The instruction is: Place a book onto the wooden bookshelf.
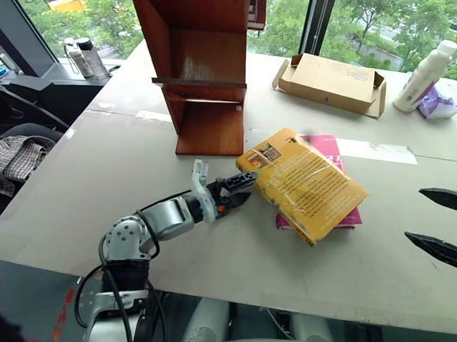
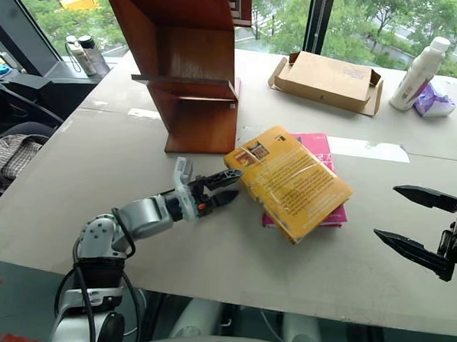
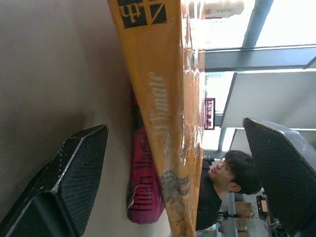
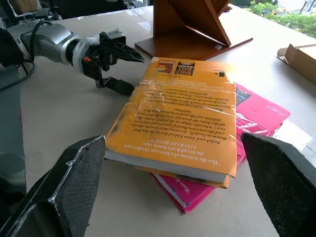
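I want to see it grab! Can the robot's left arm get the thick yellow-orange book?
Probably yes: the open left gripper is at the thick yellow-orange book's corner, nothing between them.

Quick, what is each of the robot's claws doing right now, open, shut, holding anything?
Left gripper: open, at the edge of the book, not clamped on it.
Right gripper: open, holding nothing, apart from the book.

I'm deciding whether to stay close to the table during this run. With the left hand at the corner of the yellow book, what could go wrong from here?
1. The book lies on a pink book; a pinch by the open left hand might drag both.
2. Its glossy wrap could slip between the fingers.
3. A corner-only grip may let the thick book sag or twist on the way to the wooden bookshelf.
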Robot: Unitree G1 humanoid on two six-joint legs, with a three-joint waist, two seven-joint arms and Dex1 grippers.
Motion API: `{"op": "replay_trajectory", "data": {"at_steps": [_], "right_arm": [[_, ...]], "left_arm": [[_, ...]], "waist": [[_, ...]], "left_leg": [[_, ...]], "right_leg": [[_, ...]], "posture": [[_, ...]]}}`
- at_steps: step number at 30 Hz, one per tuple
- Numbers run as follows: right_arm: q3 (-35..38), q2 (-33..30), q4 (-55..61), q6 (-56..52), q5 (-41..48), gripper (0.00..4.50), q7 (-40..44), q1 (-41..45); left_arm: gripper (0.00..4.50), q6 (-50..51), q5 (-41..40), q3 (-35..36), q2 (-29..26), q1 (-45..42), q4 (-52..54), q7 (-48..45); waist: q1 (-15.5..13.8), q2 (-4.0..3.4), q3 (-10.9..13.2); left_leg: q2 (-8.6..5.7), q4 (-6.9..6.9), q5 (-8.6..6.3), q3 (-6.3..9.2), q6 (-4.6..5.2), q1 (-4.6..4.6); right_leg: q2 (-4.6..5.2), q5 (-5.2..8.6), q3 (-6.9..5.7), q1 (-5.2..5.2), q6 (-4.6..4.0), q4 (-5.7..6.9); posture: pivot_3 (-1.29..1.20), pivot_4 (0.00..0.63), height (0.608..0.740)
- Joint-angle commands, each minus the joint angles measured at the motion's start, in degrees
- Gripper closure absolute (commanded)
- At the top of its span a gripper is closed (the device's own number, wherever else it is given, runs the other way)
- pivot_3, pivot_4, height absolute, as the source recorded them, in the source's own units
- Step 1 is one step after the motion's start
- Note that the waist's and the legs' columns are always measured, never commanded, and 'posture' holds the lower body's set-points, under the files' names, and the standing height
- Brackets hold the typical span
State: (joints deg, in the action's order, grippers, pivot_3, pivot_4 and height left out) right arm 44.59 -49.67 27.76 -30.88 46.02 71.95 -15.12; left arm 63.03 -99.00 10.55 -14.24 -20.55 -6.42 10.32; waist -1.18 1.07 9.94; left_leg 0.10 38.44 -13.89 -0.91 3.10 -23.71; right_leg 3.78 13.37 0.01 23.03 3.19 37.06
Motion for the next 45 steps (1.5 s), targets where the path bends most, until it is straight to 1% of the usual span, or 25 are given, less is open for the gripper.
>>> {"op": "replay_trajectory", "data": {"at_steps": [1, 4, 7, 8, 9, 10, 11, 12, 13, 14, 15, 16, 17, 21, 24, 25, 27, 29, 31, 33, 34, 38, 41, 43, 45], "right_arm": [[-0.1, -0.7, 0.8, 1.3, 0.3, 0.16, -0.7, 0.4], [-0.7, -0.4, 1.3, 1.5, 0.2, 0.16, -1.6, 0.3], [-1.3, -0.4, 2.0, 1.5, -0.2, 0.16, -2.4, -0.1], [-1.5, -0.6, 2.2, 1.5, -0.2, 0.0, -2.5, -0.2], [-1.6, -0.7, 2.5, 1.3, -0.1, 0.0, -2.7, -0.1], [-1.8, -1.0, 2.6, 1.2, 0.2, 0.0, -2.8, 0.0], [-1.9, -1.2, 2.9, 1.0, 0.5, 0.0, -3.1, 0.3], [-2.1, -1.4, 2.9, 0.9, 0.5, 0.0, -3.2, 0.5], [-2.5, -1.5, 2.4, 1.1, 0.3, 0.0, -3.2, 0.8], [-3.2, -1.4, 1.9, 1.6, -0.1, 0.0, -3.3, 1.1], [-3.8, -1.2, 1.4, 2.1, -0.6, 0.0, -3.3, 1.4], [-4.8, -0.9, 1.2, 2.6, -0.9, 0.0, -3.7, 1.9], [-5.8, -0.4, 1.1, 3.0, -0.9, 0.0, -4.1, 2.5], [-9.1, 1.1, 0.1, 4.1, -0.4, 0.0, -6.0, 5.8], [-11.4, 2.6, -2.4, 5.0, -0.3, 0.0, -7.4, 9.5], [-12.2, 3.0, -3.2, 5.3, -0.4, 0.0, -7.8, 10.7], [-13.6, 4.0, -5.1, 6.0, -0.4, 0.0, -8.4, 13.4], [-14.9, 4.9, -7.1, 6.6, -0.3, 0.0, -8.8, 15.9], [-15.8, 5.3, -9.8, 7.7, -0.7, 0.0, -8.6, 18.6], [-16.1, 5.5, -12.7, 8.8, -0.8, 0.0, -8.4, 21.4], [-16.1, 5.5, -13.8, 9.1, -0.7, 0.0, -8.3, 22.4], [-16.9, 5.9, -19.8, 12.0, -1.8, 0.0, -8.0, 27.6], [-18.2, 6.6, -23.3, 14.3, -3.2, 0.0, -7.5, 30.7], [-18.9, 7.2, -25.6, 15.9, -4.0, 0.0, -7.3, 32.7], [-19.3, 7.6, -27.6, 17.3, -4.8, 0.0, -7.1, 34.3]], "left_arm": [[0.0, -0.4, 2.4, -2.5, 3.3, -3.0, -3.0, -1.2], [0.0, -2.0, 7.0, -3.2, 6.6, -5.2, -5.1, -2.1], [0.0, -2.7, 9.5, -3.6, 9.8, -6.2, -5.8, -1.3], [0.52, -2.7, 9.8, -3.7, 11.0, -6.3, -5.5, -0.7], [0.76, -2.8, 9.8, -3.3, 11.9, -6.3, -5.1, 0.0], [1.27, -2.9, 9.8, -2.8, 12.3, -6.2, -4.7, 0.7], [1.65, -2.8, 9.5, -2.1, 12.5, -6.3, -4.5, 1.3], [1.91, -2.6, 9.3, -1.6, 12.5, -6.2, -4.2, 1.7], [2.38, -2.4, 9.4, -1.2, 12.3, -5.9, -3.5, 1.8], [2.96, -2.4, 9.3, -0.8, 12.1, -5.6, -2.8, 2.1], [3.31, -2.4, 9.2, -0.5, 12.0, -5.2, -1.8, 2.4], [3.77, -2.3, 8.7, -0.2, 11.7, -4.7, -0.4, 2.6], [3.91, -2.1, 8.3, -0.1, 11.3, -4.2, 1.4, 2.7], [3.96, -1.1, 7.1, 0.2, 7.6, -3.7, 8.9, 2.0], [3.96, 1.2, 6.6, 0.1, 0.9, -5.9, 14.9, -1.6], [3.96, 2.1, 7.7, -0.3, -1.9, -7.2, 16.8, -3.8], [3.96, 4.3, 12.6, -2.7, -9.4, -10.9, 21.9, -11.3], [3.96, 3.6, 19.4, -5.7, -16.2, -15.2, 25.5, -19.4], [3.96, -2.4, 30.7, -10.6, -23.7, -21.7, 29.4, -30.7], [3.96, -10.3, 41.2, -14.3, -28.8, -28.2, 30.4, -40.4], [3.96, -12.6, 43.9, -15.2, -29.8, -30.3, 30.1, -43.6], [3.96, -26.4, 59.4, -20.1, -33.5, -39.4, 28.0, -55.9], [3.96, -36.2, 69.1, -22.0, -33.3, -45.2, 23.8, -61.1], [3.96, -44.6, 76.0, -22.8, -33.2, -48.5, 20.8, -63.6], [3.96, -47.4, 80.2, -23.5, -33.3, -51.4, 18.2, -65.3]], "waist": [[-0.1, 0.0, 0.0], [-0.2, 0.0, 0.0], [-0.2, 0.0, 0.0], [-0.2, 0.0, 0.0], [-0.2, -0.01, 0.0], [-0.2, -0.01, 0.0], [-0.3, -0.01, 0.0], [-0.3, 0.0, 0.0], [-0.3, 0.0, 0.0], [-0.3, 0.0, 0.0], [-0.3, 0.0, 0.0], [-0.3, 0.0, 0.0], [-0.2, 0.0, 0.0], [0.2, 0.03, 0.0], [0.4, 0.03, 0.0], [0.3, 0.02, 0.0], [0.3, 0.06, 0.1], [0.1, 0.0, 0.0], [0.1, 0.02, 0.1], [0.1, 0.01, 0.1], [0.2, 0.0, 0.1], [0.3, -0.02, 0.1], [0.4, -0.03, 0.1], [0.4, -0.05, 0.2], [0.4, -0.06, 0.2]], "left_leg": [[0.0, 0.0, 0.0, 0.0, 0.0, 0.0], [-0.05, 0.0, 0.0, -0.02, 0.0, -0.01], [-0.06, 0.0, 0.0, -0.03, 0.01, -0.03], [-0.05, -0.01, 0.0, -0.02, 0.01, -0.02], [-0.05, -0.01, 0.0, -0.01, 0.01, -0.02], [-0.05, -0.02, 0.0, 0.0, 0.01, -0.02], [-0.05, -0.01, 0.0, 0.0, 0.01, -0.02], [-0.05, -0.01, 0.0, 0.0, 0.01, -0.03], [-0.05, -0.01, 0.0, -0.01, 0.01, -0.03], [-0.05, -0.01, 0.0, -0.01, 0.01, -0.02], [-0.05, -0.01, 0.0, 0.0, 0.01, -0.03], [-0.05, -0.01, 0.0, 0.0, 0.01, -0.03], [-0.05, -0.01, 0.0, -0.01, 0.01, -0.02], [-0.01, -0.02, 0.0, 0.01, 0.0, -0.03], [0.01, -0.03, 0.0, 0.02, -0.01, -0.02], [0.01, -0.03, 0.0, 0.01, -0.01, -0.02], [0.0, -0.03, 0.0, 0.01, -0.01, -0.03], [-0.03, -0.03, 0.01, 0.0, -0.02, -0.07], [-0.08, -0.05, 0.01, -0.04, -0.03, -0.06], [-0.12, -0.1, 0.07, -0.06, -0.12, -0.11], [-0.14, -0.12, 0.07, -0.08, -0.13, -0.12], [-0.09, -0.18, 0.07, -0.17, -0.11, -0.1], [-0.05, -0.22, 0.02, -0.2, -0.04, -0.1], [-0.02, -0.21, 0.01, -0.21, -0.03, -0.12], [-0.01, -0.21, 0.01, -0.26, -0.01, -0.16]], "right_leg": [[0.0, 0.0, 0.0, 0.0, 0.0, 0.0], [-0.01, 0.0, 0.01, -0.01, 0.0, -0.03], [-0.01, 0.0, 0.02, -0.01, 0.01, -0.09], [-0.01, 0.0, 0.02, -0.01, 0.01, -0.09], [-0.01, 0.0, 0.01, -0.01, 0.01, -0.09], [-0.01, 0.0, 0.01, -0.01, 0.01, -0.09], [-0.01, 0.0, 0.01, -0.01, 0.01, -0.08], [0.0, 0.0, 0.02, -0.01, 0.01, -0.09], [0.01, 0.0, 0.02, -0.01, 0.01, -0.09], [0.01, 0.0, 0.02, -0.01, 0.01, -0.09], [0.0, 0.0, 0.01, -0.01, 0.01, -0.09], [0.0, 0.0, 0.01, -0.01, 0.01, -0.09], [0.01, 0.0, 0.02, -0.01, 0.01, -0.09], [0.0, 0.0, 0.03, 0.0, 0.0, -0.09], [-0.04, 0.0, 0.02, 0.01, 0.0, -0.08], [-0.05, 0.0, 0.02, 0.01, 0.0, -0.08], [-0.06, 0.0, 0.01, 0.02, 0.0, -0.08], [-0.1, 0.0, -0.02, 0.04, -0.01, -0.09], [-0.09, 0.01, 0.0, 0.03, 0.0, -0.15], [-0.1, 0.01, 0.03, 0.03, 0.0, -0.26], [-0.1, 0.01, 0.04, 0.04, 0.0, -0.3], [-0.13, 0.01, 0.1, 0.08, 0.01, -0.33], [-0.17, 0.01, 0.13, 0.09, 0.05, -0.34], [-0.22, -0.01, 0.15, 0.13, 0.08, -0.32], [-0.23, -0.1, 0.2, 0.19, 0.23, -0.3]], "posture": [[0.0, 0.15, 0.74], [0.0, 0.15, 0.74], [0.0, 0.15, 0.74], [0.0, 0.15, 0.74], [0.0, 0.15, 0.74], [0.0, 0.15, 0.74], [0.0, 0.15, 0.74], [0.0, 0.15, 0.74], [0.0, 0.15, 0.74], [0.0, 0.15, 0.74], [0.0, 0.15, 0.74], [0.0, 0.15, 0.74], [0.0, 0.15, 0.74], [0.0, 0.15, 0.74], [0.0, 0.15, 0.74], [0.0, 0.15, 0.74], [0.0, 0.15, 0.74], [0.0, 0.15, 0.74], [0.0, 0.15, 0.74], [0.0, 0.15, 0.74], [0.0, 0.15, 0.74], [0.0, 0.15, 0.74], [0.0, 0.15, 0.74], [0.0, 0.15, 0.74], [0.0, 0.15, 0.74]]}}
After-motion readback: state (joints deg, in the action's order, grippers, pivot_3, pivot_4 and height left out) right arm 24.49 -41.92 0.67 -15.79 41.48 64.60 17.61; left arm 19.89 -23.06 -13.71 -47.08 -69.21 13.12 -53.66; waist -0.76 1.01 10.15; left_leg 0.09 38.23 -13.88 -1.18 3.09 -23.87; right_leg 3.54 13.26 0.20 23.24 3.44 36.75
